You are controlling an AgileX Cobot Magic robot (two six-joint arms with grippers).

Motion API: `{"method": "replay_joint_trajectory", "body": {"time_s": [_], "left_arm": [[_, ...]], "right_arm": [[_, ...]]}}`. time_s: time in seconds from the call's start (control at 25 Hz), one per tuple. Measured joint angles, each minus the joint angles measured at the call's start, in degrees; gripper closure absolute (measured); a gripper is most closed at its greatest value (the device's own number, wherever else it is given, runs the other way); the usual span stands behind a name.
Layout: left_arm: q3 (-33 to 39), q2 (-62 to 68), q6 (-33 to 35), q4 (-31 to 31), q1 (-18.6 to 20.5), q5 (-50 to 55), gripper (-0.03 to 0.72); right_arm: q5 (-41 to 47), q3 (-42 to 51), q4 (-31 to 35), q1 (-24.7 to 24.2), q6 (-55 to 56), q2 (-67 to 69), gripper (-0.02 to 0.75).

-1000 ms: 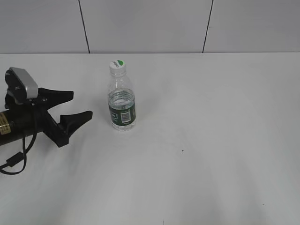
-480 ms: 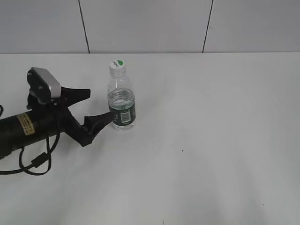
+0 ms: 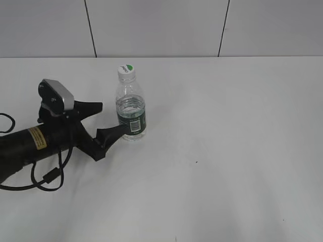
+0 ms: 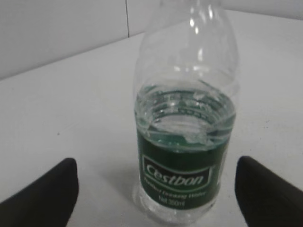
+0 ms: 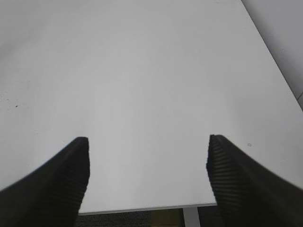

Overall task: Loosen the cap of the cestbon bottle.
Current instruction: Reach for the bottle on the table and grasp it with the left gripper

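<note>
The cestbon bottle [image 3: 131, 111] stands upright on the white table, clear with a dark green label, partly filled with water. Its white cap [image 3: 126, 71] with a green patch is on top. My left gripper [image 3: 108, 118] is open just left of the bottle, its near finger tip by the label, its far finger behind. In the left wrist view the bottle [image 4: 184, 156] stands ahead between the two open fingers [image 4: 156, 189], untouched; the cap is out of that view. My right gripper [image 5: 147, 165] is open and empty over the table's edge, out of the exterior view.
The white table [image 3: 227, 151] spreads to the right of the bottle, with a grey panelled wall [image 3: 161, 25] behind it. The right wrist view shows the table's front edge [image 5: 142, 208] and floor below it.
My left arm has moved right toward the bottle, with its open fingers now reaching the bottle's sides. The bottle has not moved.
</note>
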Motion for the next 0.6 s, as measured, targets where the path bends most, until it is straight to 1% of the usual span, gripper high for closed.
{"method": "replay_joint_trajectory", "body": {"time_s": [0.08, 0.24, 0.4, 0.6], "left_arm": [[-0.3, 2.2, 0.0, 0.1, 0.0, 0.0, 0.090], [-1.7, 4.0, 0.0, 2.1, -0.2, 0.3, 0.095], [-3.8, 4.4, -0.1, 2.3, -1.1, 0.1, 0.094], [-6.6, 5.8, -1.8, 2.3, -2.6, 0.1, 0.095]], "right_arm": [[0.0, 0.0, 0.0, 0.0, 0.0, 0.0, 0.149], [0.0, 0.0, 0.0, 0.0, 0.0, 0.0, 0.149], [0.0, 0.0, 0.0, 0.0, 0.0, 0.0, 0.149], [0.0, 0.0, 0.0, 0.0, 0.0, 0.0, 0.149]]}}
